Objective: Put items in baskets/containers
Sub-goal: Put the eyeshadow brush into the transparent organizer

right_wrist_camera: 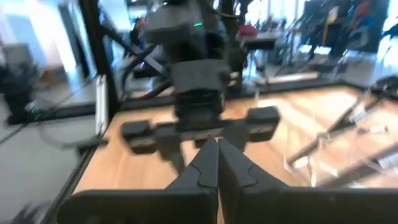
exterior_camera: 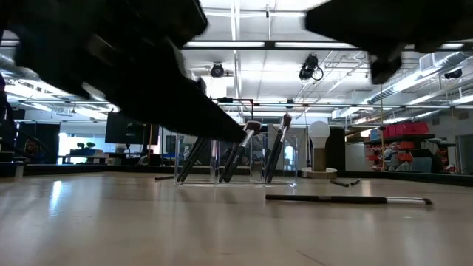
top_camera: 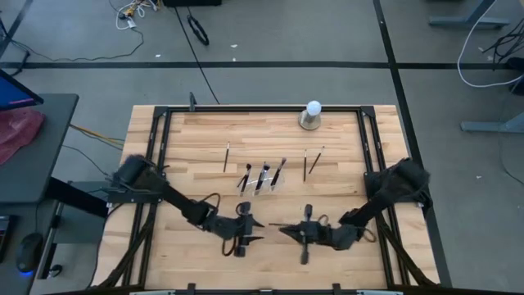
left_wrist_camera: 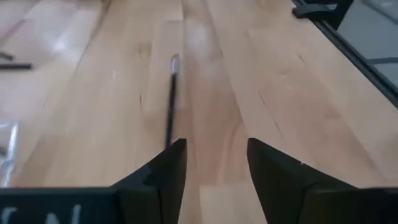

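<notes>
The clear plastic holder (top_camera: 262, 181) stands mid-table with several dark brushes leaning in it, and it also shows in the low view (exterior_camera: 244, 159). One dark brush (left_wrist_camera: 171, 99) lies flat on the wood between my two grippers, seen in the high view (top_camera: 273, 224) and the low view (exterior_camera: 347, 199). My left gripper (left_wrist_camera: 214, 146) is open and points along this brush. The brush's near end runs under one fingertip, and I cannot tell whether they touch. My right gripper (right_wrist_camera: 217, 149) is shut and faces the left one (top_camera: 282, 230). Nothing shows between its fingers.
Three loose brushes lie on the table past the holder: one at its left (top_camera: 227, 157) and two at its right (top_camera: 304, 164) (top_camera: 316, 159). A white ball on a grey base (top_camera: 312, 115) stands at the far edge. Black frame rails (top_camera: 164, 147) run along the table's sides.
</notes>
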Controlling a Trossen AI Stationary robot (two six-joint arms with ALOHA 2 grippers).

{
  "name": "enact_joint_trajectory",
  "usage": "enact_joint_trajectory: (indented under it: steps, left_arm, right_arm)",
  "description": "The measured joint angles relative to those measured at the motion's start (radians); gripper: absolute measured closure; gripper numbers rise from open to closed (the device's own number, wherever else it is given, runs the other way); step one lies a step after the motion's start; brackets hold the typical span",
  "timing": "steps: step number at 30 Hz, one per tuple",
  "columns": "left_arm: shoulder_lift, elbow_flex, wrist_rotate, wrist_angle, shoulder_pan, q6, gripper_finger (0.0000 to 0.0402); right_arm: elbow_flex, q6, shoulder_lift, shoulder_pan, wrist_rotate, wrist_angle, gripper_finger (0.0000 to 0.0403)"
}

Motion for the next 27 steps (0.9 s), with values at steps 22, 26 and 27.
enact_joint_trajectory:
  steps: [22,26,27]
  left_arm:
    - [0.316,0.385,0.087,-0.167,0.276,0.084,0.019]
    - [0.316,0.386,0.093,-0.189,0.275,0.067,0.0232]
    - [0.316,0.386,0.098,-0.196,0.275,0.064,0.0247]
  right_arm:
    - [-0.13,0.171,-0.305,0.197,0.105,-0.302,0.0393]
    - [-0.129,0.169,-0.305,0.197,0.105,-0.304,0.0396]
    - [-0.129,0.167,-0.305,0.197,0.105,-0.303,0.0396]
